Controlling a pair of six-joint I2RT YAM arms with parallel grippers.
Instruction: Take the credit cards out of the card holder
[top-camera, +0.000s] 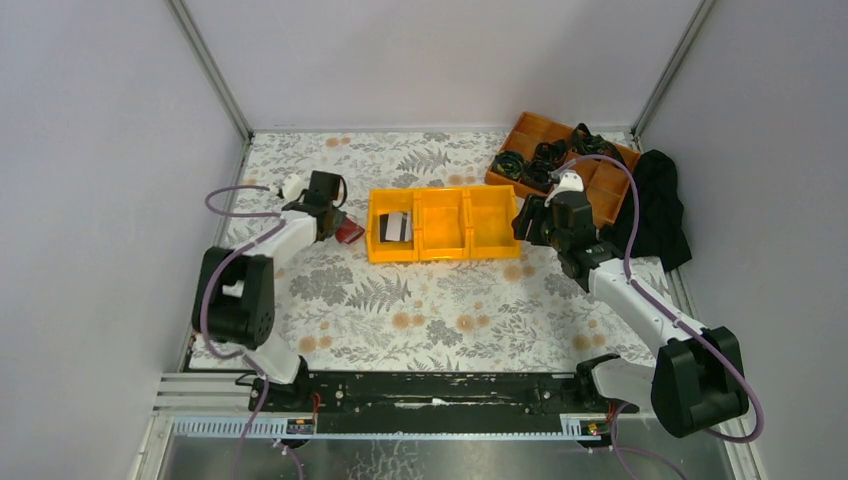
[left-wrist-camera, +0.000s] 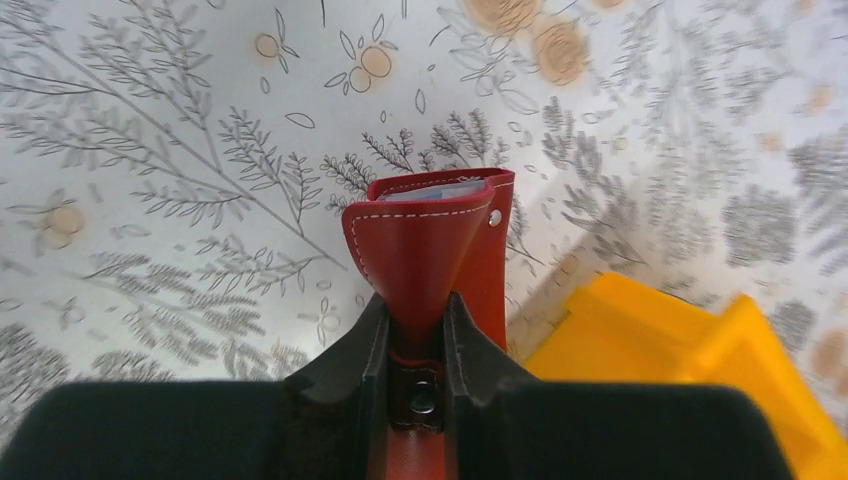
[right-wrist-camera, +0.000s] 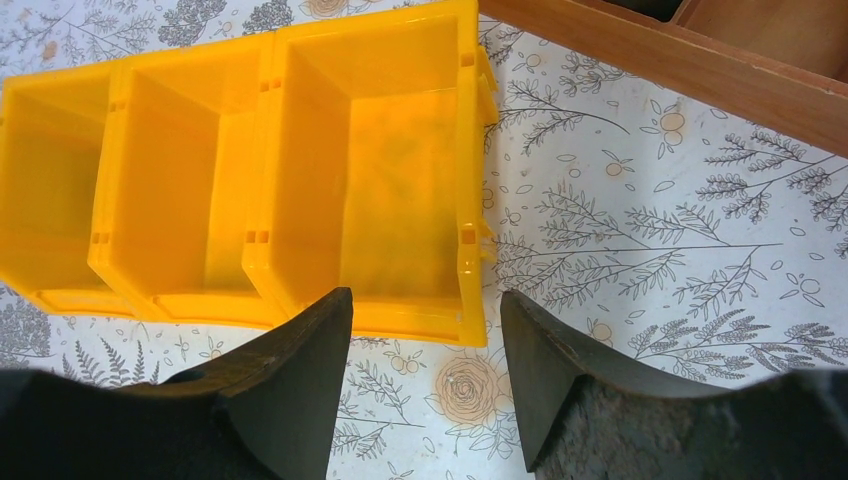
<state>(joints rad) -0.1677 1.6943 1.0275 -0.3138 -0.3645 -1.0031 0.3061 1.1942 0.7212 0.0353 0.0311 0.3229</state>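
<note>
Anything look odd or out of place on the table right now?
The card holder is bent: the left tool pinches its red flap into a funnel shape beside the yellow bin. Nothing is spilled or visibly damaged.

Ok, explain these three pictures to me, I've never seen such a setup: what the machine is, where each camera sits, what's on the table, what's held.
It is two robot arms bolted to a table, each ending in a two-finger gripper. The wide picture looks down from above and behind them; the other two come from a camera on each wrist. The left gripper pinches a red holder beside a yellow bin. The bin's left compartment holds cards. The right gripper is open and empty, near the bin's right end. At the back right lie a wooden tray of black items and a black cloth.
</note>
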